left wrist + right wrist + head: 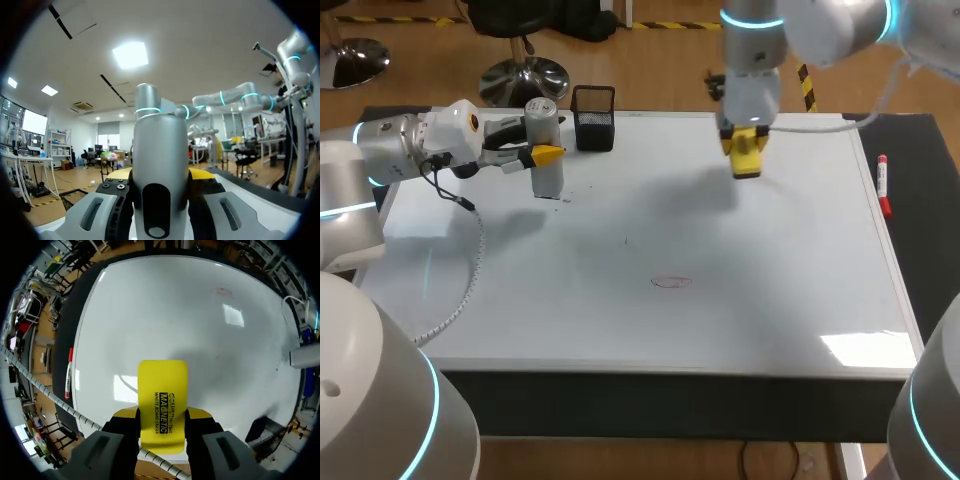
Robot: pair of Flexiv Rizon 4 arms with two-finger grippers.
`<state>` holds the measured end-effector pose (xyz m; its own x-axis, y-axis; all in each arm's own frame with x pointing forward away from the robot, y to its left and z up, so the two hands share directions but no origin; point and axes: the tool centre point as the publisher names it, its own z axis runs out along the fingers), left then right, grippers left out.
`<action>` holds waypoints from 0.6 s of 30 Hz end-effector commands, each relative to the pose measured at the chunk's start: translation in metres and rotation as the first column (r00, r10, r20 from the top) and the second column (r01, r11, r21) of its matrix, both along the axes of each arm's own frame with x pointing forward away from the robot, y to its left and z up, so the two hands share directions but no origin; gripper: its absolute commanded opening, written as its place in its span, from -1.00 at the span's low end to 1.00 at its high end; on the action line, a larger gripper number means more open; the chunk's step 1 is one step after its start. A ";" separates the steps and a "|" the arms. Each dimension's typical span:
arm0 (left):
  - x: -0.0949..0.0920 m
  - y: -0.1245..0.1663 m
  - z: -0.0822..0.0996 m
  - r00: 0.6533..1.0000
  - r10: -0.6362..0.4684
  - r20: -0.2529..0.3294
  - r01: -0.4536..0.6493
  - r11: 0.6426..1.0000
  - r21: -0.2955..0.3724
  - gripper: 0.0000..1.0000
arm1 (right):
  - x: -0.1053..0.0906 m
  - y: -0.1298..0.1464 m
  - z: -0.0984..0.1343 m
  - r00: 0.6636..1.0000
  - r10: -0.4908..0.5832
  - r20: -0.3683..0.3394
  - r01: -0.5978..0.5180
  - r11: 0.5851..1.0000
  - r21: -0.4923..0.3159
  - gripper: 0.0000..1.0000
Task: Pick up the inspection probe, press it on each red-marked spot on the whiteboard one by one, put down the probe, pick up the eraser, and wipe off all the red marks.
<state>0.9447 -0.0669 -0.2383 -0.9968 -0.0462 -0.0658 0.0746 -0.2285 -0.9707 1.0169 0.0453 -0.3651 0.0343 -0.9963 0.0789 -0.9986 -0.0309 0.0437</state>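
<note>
- Head view: left gripper [541, 152] is clamped on the probe [548, 178], a grey cylinder, from two sides.
- Probe is upright at the far left part of the whiteboard [650, 330], just beside a black mesh holder [593, 118]. Contact between its lower end and the board is unclear.
- Left arm comes in low from the left, and its cable [472, 262] trails across the board's left side.
- Right gripper [744, 148] is closed on the yellow eraser [748, 168], held above the far right part of the board and pointing down. Its shadow falls on the board below it.
- One faint red mark [670, 282] sits near the board's middle, towards the near side, well apart from both grippers.
- Red marker [883, 185] lies at the board's right edge.
- Left wrist view: probe [160, 145] fills the gap between the fingers of the left gripper [161, 176], upright, with yellow tips on both sides. The right arm [235, 97] is beyond it.
- Right wrist view: eraser [162, 390] is pinched between the fingers of the right gripper [162, 415], flat face up to the camera, with the whiteboard [190, 320] under it.
- Same view: the faint red mark [220, 290] is far ahead of the eraser, the marker [69, 371] is off to one side by the board edge, and the probe [305, 357] is at the opposite edge.
</note>
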 end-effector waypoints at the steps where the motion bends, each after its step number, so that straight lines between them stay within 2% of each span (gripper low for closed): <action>1: -0.001 0.000 0.001 1.000 0.001 0.002 -0.001 1.000 -0.001 -1.00 | -0.035 0.023 0.012 0.996 0.059 0.067 -0.059 0.998 0.001 -1.00; 5: -0.001 0.000 0.001 1.000 0.001 0.002 -0.001 1.000 -0.001 -1.00 | -0.061 0.051 0.014 0.990 0.113 0.083 -0.115 0.993 0.023 -1.00; 7: -0.001 0.000 0.001 1.000 0.001 0.002 -0.001 1.000 -0.001 -1.00 | -0.073 0.063 0.013 0.986 0.138 0.092 -0.139 0.990 -0.002 -1.00; 9: -0.001 0.000 0.001 1.000 0.001 0.002 -0.001 1.000 -0.001 -1.00 | -0.083 0.073 0.013 0.984 0.149 0.096 -0.152 0.988 0.025 -1.00; 16: -0.001 0.000 0.001 1.000 0.001 0.002 -0.001 1.000 -0.001 -1.00 | -0.120 0.112 0.010 0.977 0.181 0.115 -0.186 0.982 0.036 -1.00; 18: -0.001 0.000 0.001 1.000 0.001 0.002 -0.001 1.000 -0.001 -1.00 | -0.129 0.121 0.006 0.976 0.185 0.114 -0.188 0.982 0.009 -1.00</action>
